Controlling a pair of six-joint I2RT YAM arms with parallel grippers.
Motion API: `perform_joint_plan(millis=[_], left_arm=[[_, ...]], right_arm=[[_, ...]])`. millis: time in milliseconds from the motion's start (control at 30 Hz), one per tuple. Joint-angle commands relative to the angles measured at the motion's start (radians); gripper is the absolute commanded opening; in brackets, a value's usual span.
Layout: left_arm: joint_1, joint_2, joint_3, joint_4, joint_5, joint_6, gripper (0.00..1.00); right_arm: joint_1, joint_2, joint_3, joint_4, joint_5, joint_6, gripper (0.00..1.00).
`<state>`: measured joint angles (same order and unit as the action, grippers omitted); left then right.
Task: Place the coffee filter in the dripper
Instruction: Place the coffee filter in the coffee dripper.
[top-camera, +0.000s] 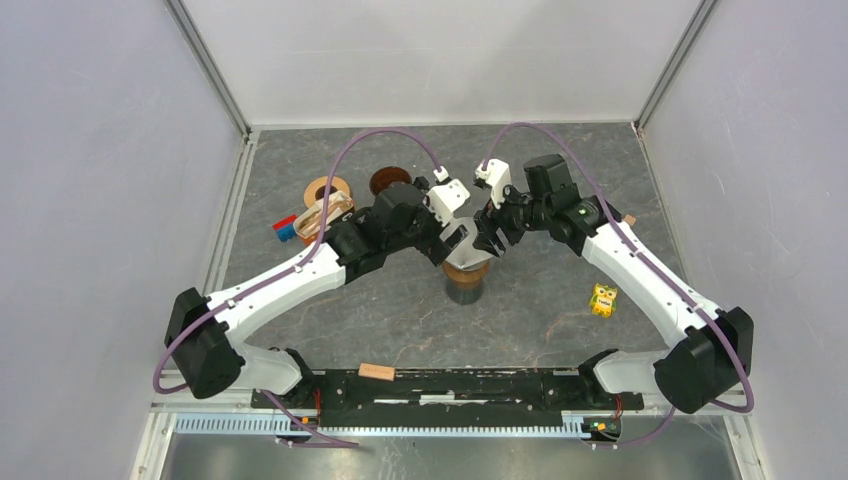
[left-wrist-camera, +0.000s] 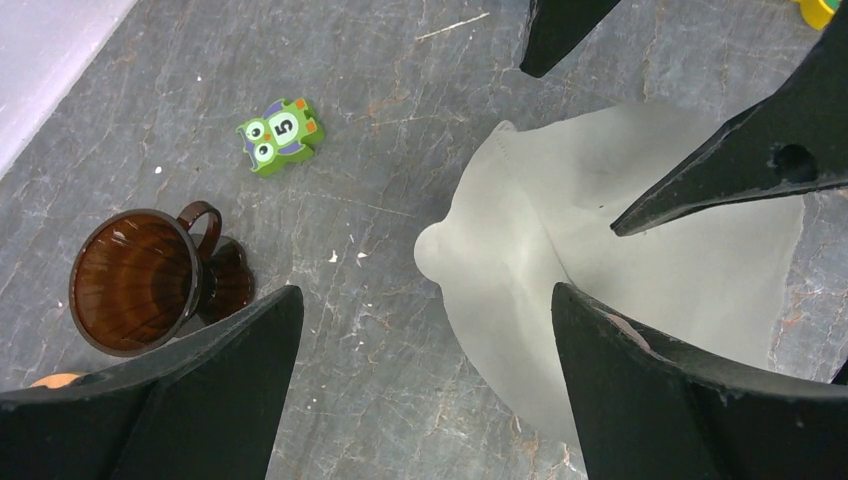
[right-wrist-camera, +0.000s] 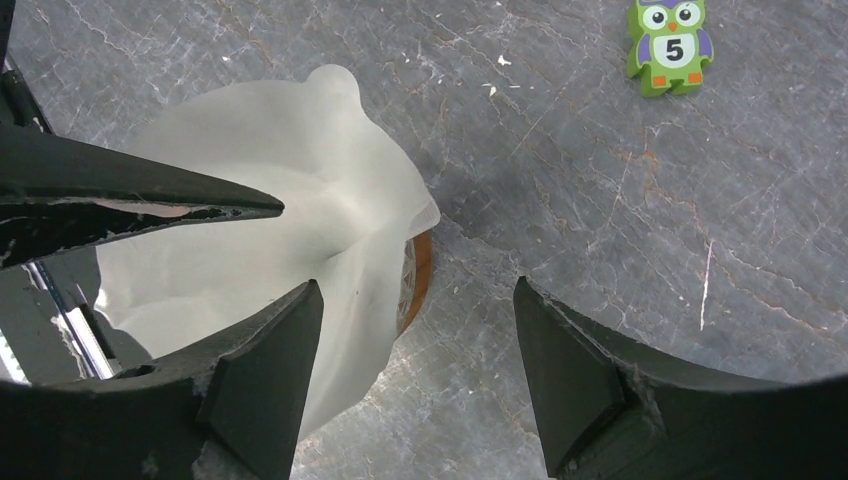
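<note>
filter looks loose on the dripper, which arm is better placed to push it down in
Close call, leaning left. The left gripper and right gripper both hang open over the filter, and a left fingertip points right at its middle fold, above the dripper.

**Three Cameras, One Shared Middle**

The top camera sits above and behind the arms. It looks down and forward from far off, taking in the whole table (top-camera: 560, 330) and the walls around it. The left wrist camera looks down past the left gripper (left-wrist-camera: 425, 290), close to the tabletop. The right wrist camera looks down past the right gripper (right-wrist-camera: 418, 283), just as near. All three views share the white paper filter (top-camera: 467, 258) at the table's middle. Both wrist views also catch the green owl block (left-wrist-camera: 281, 135), left of the filter in one and right of it in the other. The brown cup (left-wrist-camera: 135, 280) shows in the left wrist and top views.
</note>
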<state>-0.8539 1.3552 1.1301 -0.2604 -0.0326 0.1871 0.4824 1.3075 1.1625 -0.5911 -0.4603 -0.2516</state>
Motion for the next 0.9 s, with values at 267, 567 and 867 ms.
perform_joint_plan(millis=[267,567,867], left_arm=[[0.001,0.008,-0.014,0.073,0.01,-0.034,1.0],[0.001,-0.006,0.033,0.045,0.017,-0.02,1.0],[0.001,-0.028,0.065,0.005,0.071,0.014,1.0]], right_arm=[[0.002,-0.029,-0.035,0.061,0.015,0.025,0.78],[0.009,0.0,0.005,0.047,0.028,0.037,0.8],[0.06,0.059,0.052,-0.004,0.126,0.035,0.81]])
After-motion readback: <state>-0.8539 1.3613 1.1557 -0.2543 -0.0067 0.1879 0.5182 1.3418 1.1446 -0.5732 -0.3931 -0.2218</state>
